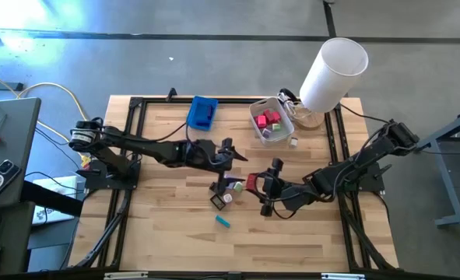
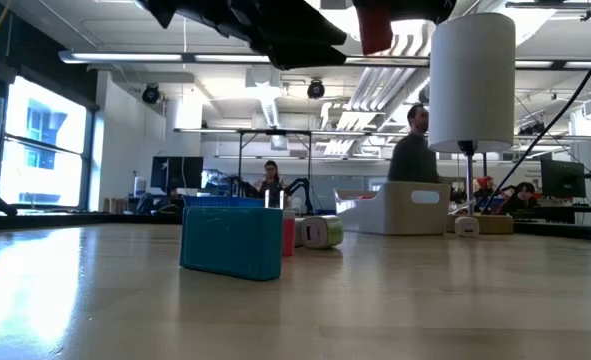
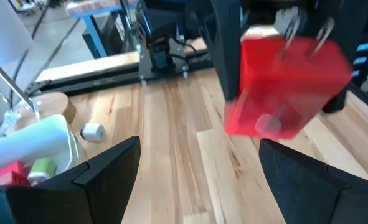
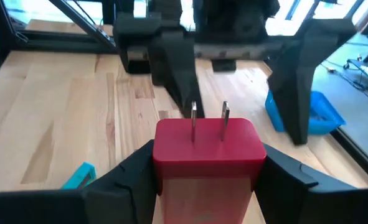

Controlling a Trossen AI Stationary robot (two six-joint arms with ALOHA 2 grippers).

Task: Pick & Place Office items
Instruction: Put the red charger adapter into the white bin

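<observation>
My right gripper (image 4: 208, 180) is shut on a red block with two metal prongs (image 4: 208, 146), held over the middle of the table (image 1: 252, 183). My left gripper (image 1: 236, 153) stands open just to its far left, fingers spread (image 3: 103, 180) and facing the red block (image 3: 286, 87) without touching it. Below them, several small office items lie on the wood: a black piece (image 1: 218, 201), a white roll (image 1: 227, 198), a purple and green piece (image 1: 237, 187) and a teal piece (image 1: 223, 221). My right gripper pinches the red block by its two opposite sides (image 4: 162, 165) between its two fingers. The fingers come nearly level from the table's right side. The block is lifted clear of the table, with its prongs (image 4: 193, 118) pointing away from the gripper toward my left gripper.
A translucent white bin (image 1: 280, 105) with red, pink and green pieces stands at the far right, a blue tray (image 1: 203, 113) at the far middle. A tall white cylinder (image 1: 335, 74) rises at the far right corner. A small white piece (image 1: 293, 141) lies near the bin.
</observation>
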